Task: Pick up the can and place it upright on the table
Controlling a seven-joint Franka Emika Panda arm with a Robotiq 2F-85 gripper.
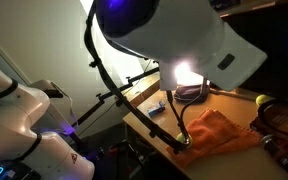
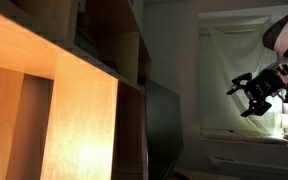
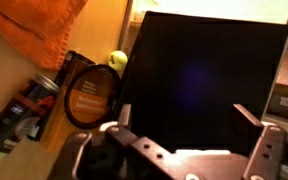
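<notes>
The light brown wooden table shows in an exterior view [image 1: 229,100] and in the wrist view [image 3: 106,30]. A small blue item [image 1: 155,104] lies near the table's edge. In the wrist view a blue and red item [image 3: 34,103] lies at the left. It may be the can, but it is too blurred to tell. My gripper [image 3: 189,125] is open and empty, high above the table, in front of a dark monitor [image 3: 204,70]. In an exterior view the gripper [image 2: 252,95] hangs in the air before a white curtain.
An orange cloth [image 1: 216,132] [image 3: 44,25] lies on the table. A yellow ball [image 1: 261,99] [image 3: 117,60] sits beside a round dark racket-like thing [image 3: 89,95]. A bright lamp spot [image 1: 187,74] glares. A wooden shelf [image 2: 54,90] stands beside the monitor [image 2: 162,130].
</notes>
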